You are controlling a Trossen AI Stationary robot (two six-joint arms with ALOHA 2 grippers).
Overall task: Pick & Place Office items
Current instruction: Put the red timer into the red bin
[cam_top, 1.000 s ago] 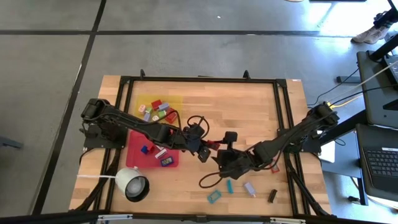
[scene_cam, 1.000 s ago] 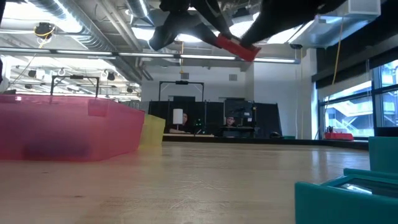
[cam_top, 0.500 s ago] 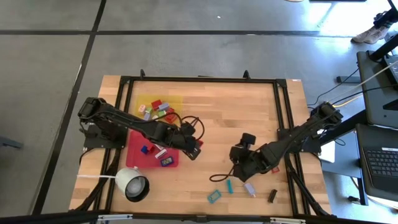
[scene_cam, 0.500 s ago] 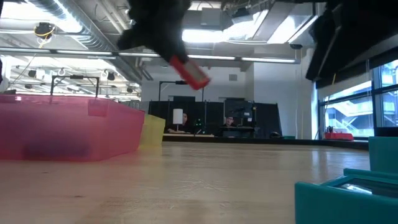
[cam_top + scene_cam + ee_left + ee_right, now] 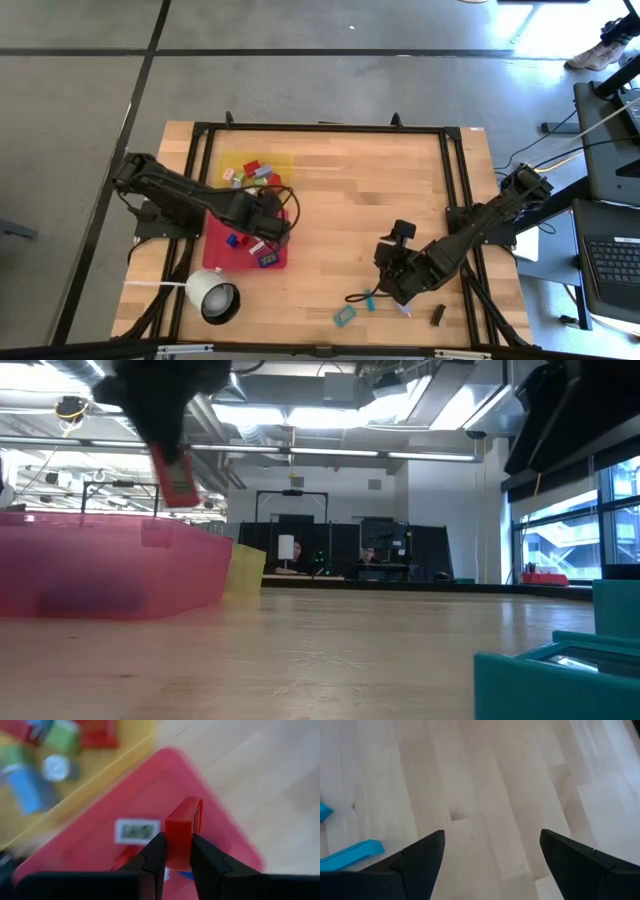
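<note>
Since a second ago, the left tool [image 5: 283, 213] is carrying its red block [image 5: 181, 837] away from mid-surface and is now hanging over the red tray [image 5: 218, 231], at the tray's corner farthest from the white cup [image 5: 213, 297]. Its fingers are pinching the block by the upper end, with most of the block sticking out beyond the tips. The right tool [image 5: 392, 275] is hovering almost still near the loose teal pieces [image 5: 347, 315] on the wooden surface [image 5: 370, 180], its fingers spread wide and holding nothing.

To finish the placing well, I judge the left tool should be moving further in over bare tray floor, clear of the blue piece [image 5: 233, 240] and the labelled piece [image 5: 267, 260] lying there, then lowering before letting go, so the block is not bouncing over the rim. The yellow tray [image 5: 283, 160], just beyond the red tray, is holding more pieces.
</note>
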